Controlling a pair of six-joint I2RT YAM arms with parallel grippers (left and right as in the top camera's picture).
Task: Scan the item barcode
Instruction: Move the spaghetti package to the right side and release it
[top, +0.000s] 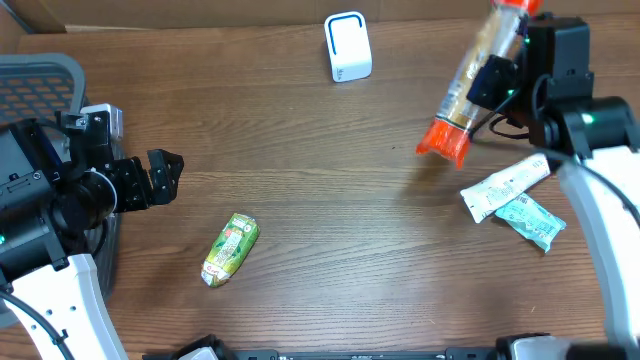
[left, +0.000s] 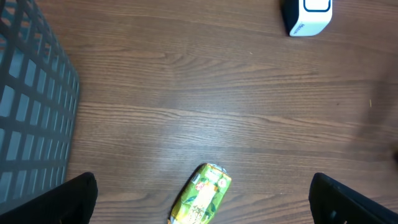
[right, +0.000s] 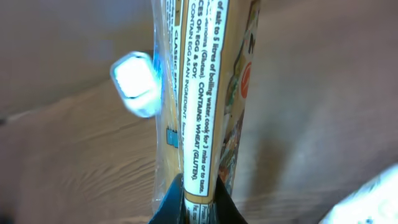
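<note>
My right gripper (top: 497, 78) is shut on a long clear noodle packet (top: 472, 75) with orange ends, held tilted above the table at the far right. In the right wrist view the packet (right: 205, 93) rises from between the fingers of the gripper (right: 198, 202), its white printed label facing the camera. The white barcode scanner (top: 347, 46) stands at the back centre, blurred behind the packet (right: 137, 84). My left gripper (top: 160, 178) hangs open at the left, nothing between its fingers. No barcode shows on the label.
A green snack packet (top: 230, 249) lies left of centre, below the left gripper (left: 202, 190). A white tube (top: 505, 187) and a teal packet (top: 530, 222) lie at the right. A grey mesh basket (top: 40, 75) stands at the far left.
</note>
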